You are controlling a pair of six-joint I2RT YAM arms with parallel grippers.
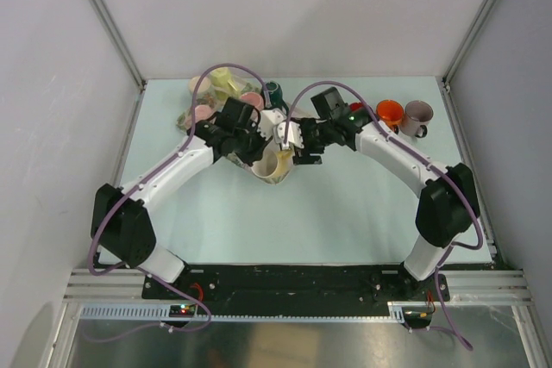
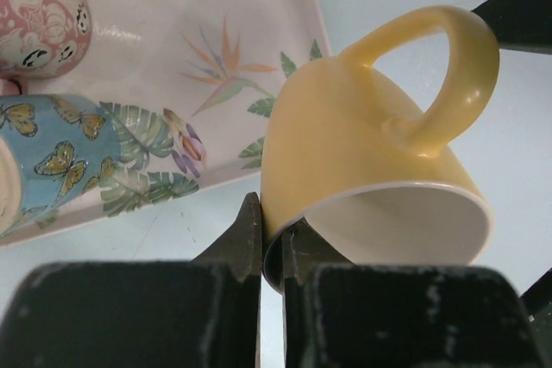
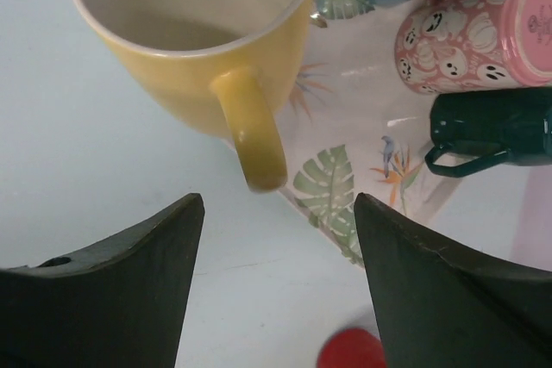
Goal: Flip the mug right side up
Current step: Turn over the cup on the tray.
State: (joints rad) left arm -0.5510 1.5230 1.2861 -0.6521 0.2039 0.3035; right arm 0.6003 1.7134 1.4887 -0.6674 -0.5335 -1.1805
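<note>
The left claw [image 2: 272,228] pinches the rim of the yellow mug [image 2: 345,127], held tilted beside the leaf-print tray [image 2: 250,6] at its 5 o'clock, while the right claw [image 3: 276,239] hangs spread near the handle, so the turn looks roughly half done, leaving uprighting and setting on the surface [image 3: 86,170].

table [image 1: 345,213] pale | floral tray [image 2: 259,32] far left | orange mug [image 1: 389,113], mauve mug [image 1: 417,115] far right

The left end effector [image 2: 270,232] hides part of the yellow mug [image 2: 345,135], and the frame edge crops the butterfly mug [image 2: 60,157].
</note>
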